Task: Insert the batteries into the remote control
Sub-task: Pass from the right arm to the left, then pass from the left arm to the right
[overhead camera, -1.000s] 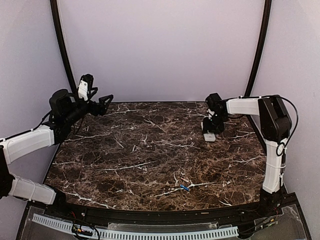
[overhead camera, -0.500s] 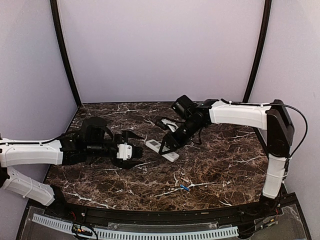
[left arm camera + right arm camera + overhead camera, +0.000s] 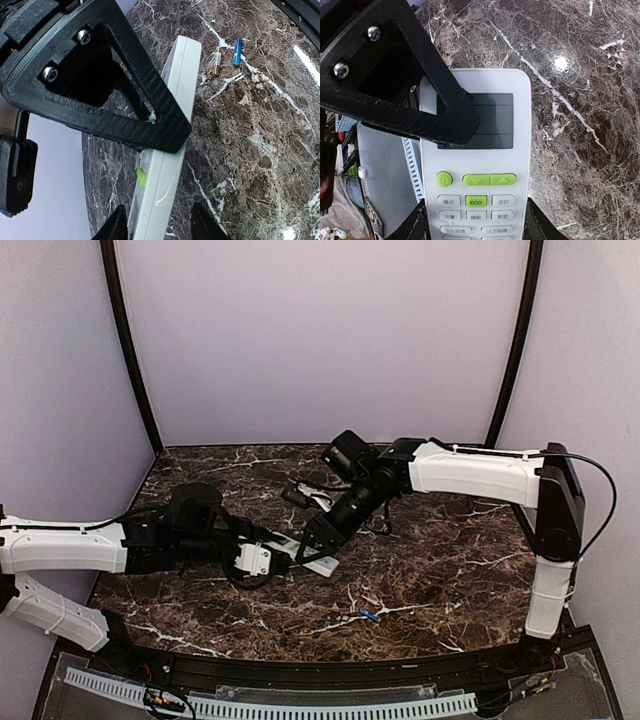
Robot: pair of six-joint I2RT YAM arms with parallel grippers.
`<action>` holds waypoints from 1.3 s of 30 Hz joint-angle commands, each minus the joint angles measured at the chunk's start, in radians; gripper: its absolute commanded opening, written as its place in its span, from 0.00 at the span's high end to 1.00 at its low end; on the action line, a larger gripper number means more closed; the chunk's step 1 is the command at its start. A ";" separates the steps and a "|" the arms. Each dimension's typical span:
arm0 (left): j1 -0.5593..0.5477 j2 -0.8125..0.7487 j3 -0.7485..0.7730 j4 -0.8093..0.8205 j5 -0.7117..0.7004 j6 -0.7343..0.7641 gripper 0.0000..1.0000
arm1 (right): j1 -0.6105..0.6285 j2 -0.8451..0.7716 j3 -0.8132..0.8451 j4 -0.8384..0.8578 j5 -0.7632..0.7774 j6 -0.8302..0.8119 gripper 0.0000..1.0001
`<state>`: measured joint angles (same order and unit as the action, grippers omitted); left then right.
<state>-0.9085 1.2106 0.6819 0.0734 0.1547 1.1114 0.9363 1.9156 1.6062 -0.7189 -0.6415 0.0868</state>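
Note:
The white remote control [image 3: 475, 165] hangs above the table's middle [image 3: 322, 563], display and green buttons facing the right wrist camera. My right gripper [image 3: 475, 227] [image 3: 318, 540] is shut on its two long sides. My left gripper [image 3: 162, 227] [image 3: 268, 556] straddles the remote [image 3: 170, 130] edge-on. One fingertip touches the button face, and a gap shows at the other. One left finger lies across the display. A blue battery [image 3: 237, 51] [image 3: 368, 616] lies on the marble near the front, beside a brownish-gold one [image 3: 217, 61].
The dark marble table [image 3: 450, 570] is walled in by pale panels, with black poles at the back corners. A white perforated strip [image 3: 270, 705] runs along the near edge, below the arms' bases.
Both arms swung in to the table's middle. The right one brought the remote from the far right. The left gripper's jaws have narrowed around the remote.

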 commanded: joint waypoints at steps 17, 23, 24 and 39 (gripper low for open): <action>-0.041 -0.034 0.012 0.092 -0.024 -0.091 1.00 | 0.011 -0.014 0.041 -0.029 -0.071 -0.074 0.70; -0.040 -0.031 0.126 -0.032 0.005 -0.313 1.00 | 0.007 -0.214 -0.007 0.052 0.091 -0.135 0.13; -0.041 -0.028 0.146 -0.050 0.010 -0.346 1.00 | 0.007 -0.263 -0.038 0.107 0.117 -0.148 0.07; -0.035 -0.103 0.229 -0.178 0.251 -0.734 1.00 | 0.024 -0.565 -0.290 0.229 0.142 -0.295 0.07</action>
<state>-0.9470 1.1530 0.9092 -0.0952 0.3180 0.4644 0.9405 1.3411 1.3308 -0.4896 -0.5018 -0.1673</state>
